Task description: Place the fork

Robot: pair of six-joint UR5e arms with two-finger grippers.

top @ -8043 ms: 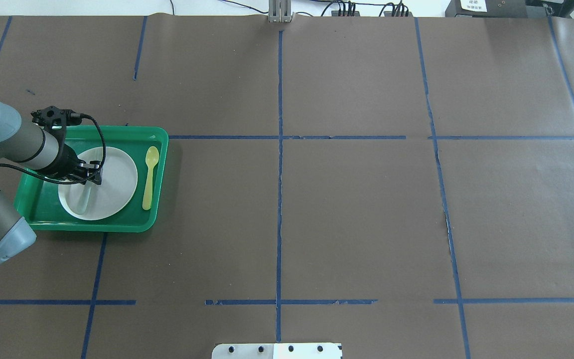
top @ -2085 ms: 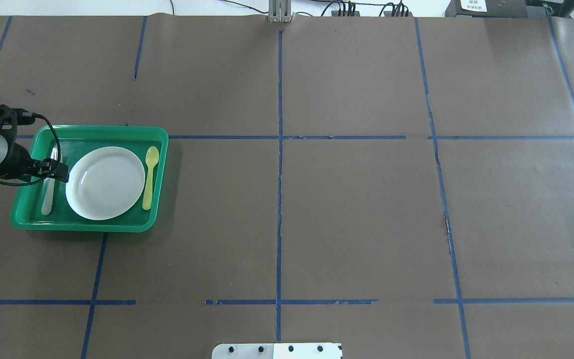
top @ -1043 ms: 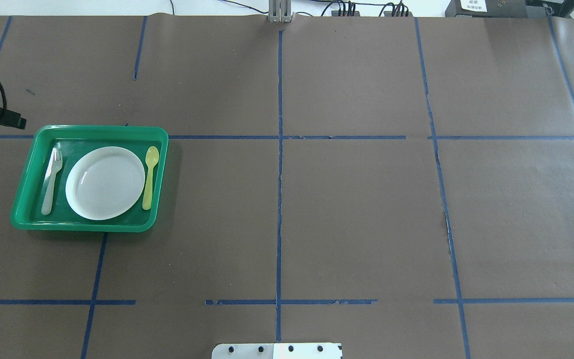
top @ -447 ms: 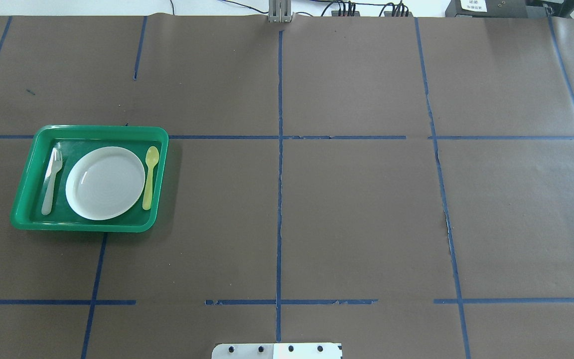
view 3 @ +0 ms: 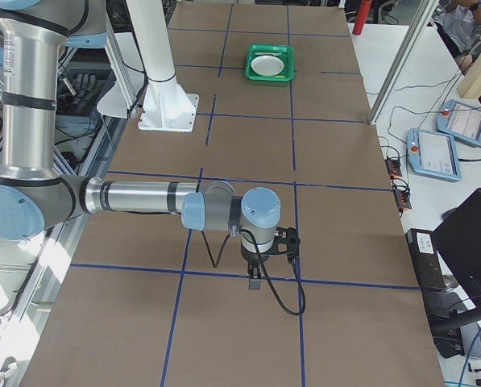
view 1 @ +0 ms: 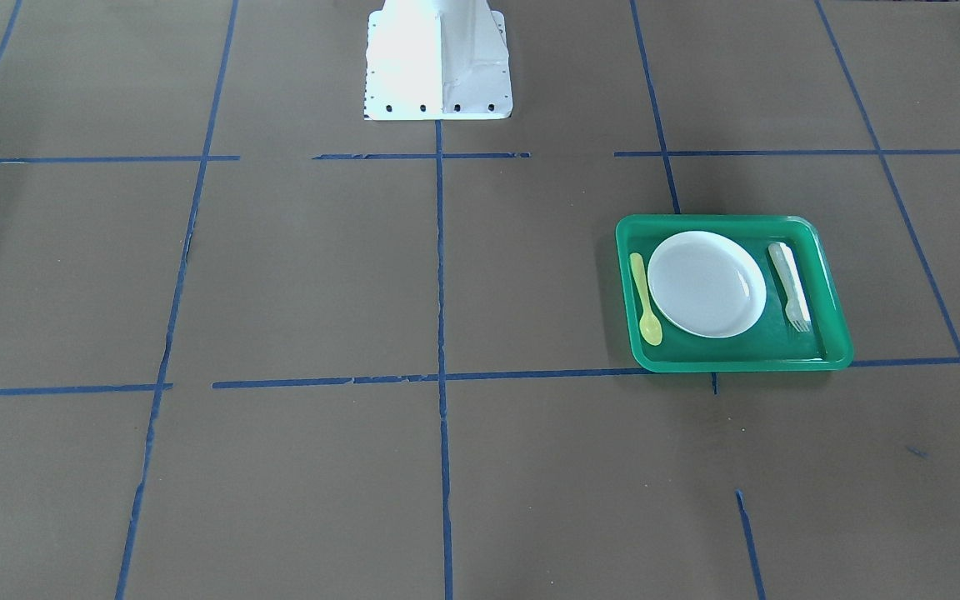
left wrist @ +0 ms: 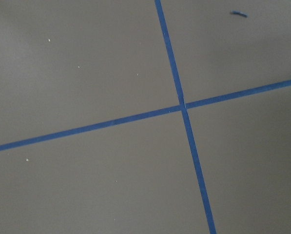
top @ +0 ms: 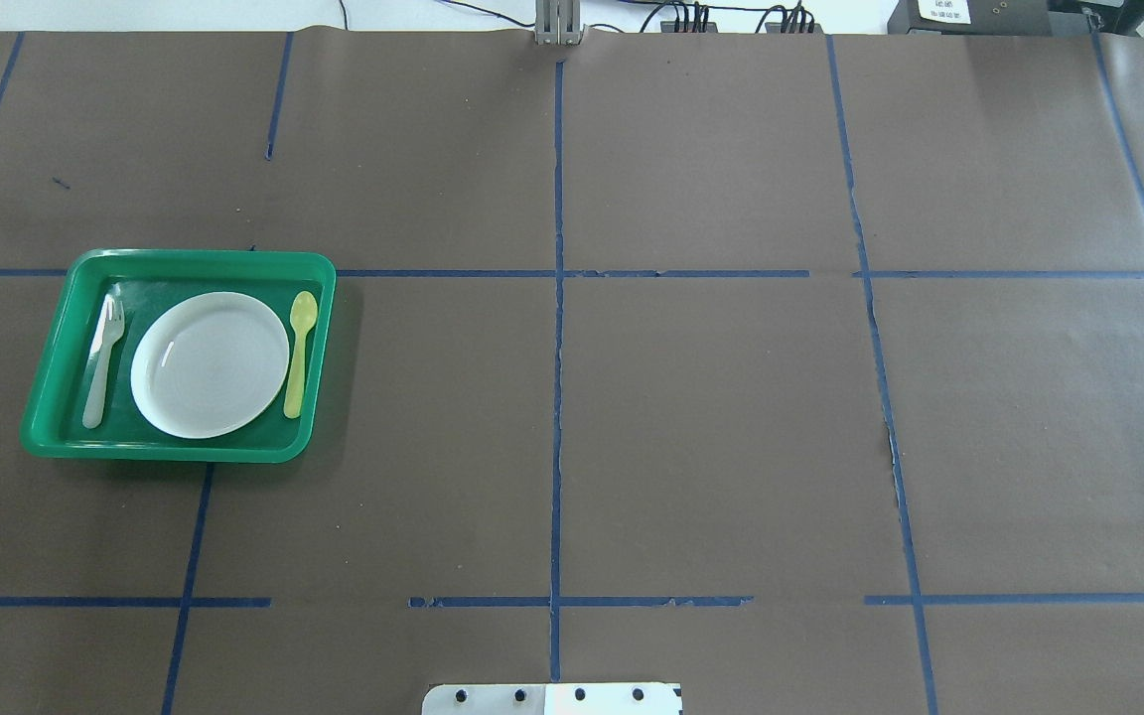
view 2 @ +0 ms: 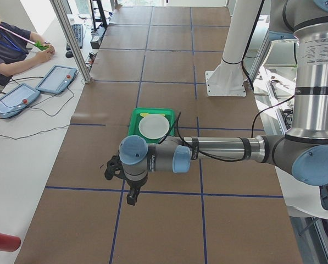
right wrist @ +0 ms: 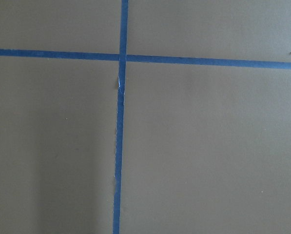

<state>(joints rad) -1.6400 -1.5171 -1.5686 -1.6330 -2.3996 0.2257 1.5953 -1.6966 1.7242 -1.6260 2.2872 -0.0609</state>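
The pale whitish fork [top: 103, 362] lies flat in the green tray [top: 185, 260], left of the white plate [top: 210, 364], tines pointing away from the robot. It also shows in the front-facing view [view 1: 790, 285], right of the plate [view 1: 706, 284]. A white knife lies against it. My left gripper [view 2: 132, 197] shows only in the exterior left view, hanging over bare table well clear of the tray [view 2: 134, 118]. My right gripper [view 3: 255, 282] shows only in the exterior right view, far from the tray [view 3: 271, 76]. I cannot tell whether either is open or shut.
A yellow spoon [top: 299, 343] lies in the tray on the plate's other side. The robot's white base [view 1: 437, 58] stands at the table's middle edge. Blue tape lines grid the brown table cover. Operators and tablets sit beyond the far table edge [view 2: 21, 88].
The left arm carried the fork from the plate to the tray's left side, let it go and drew back out of the overhead view. The plate shifted slightly right.
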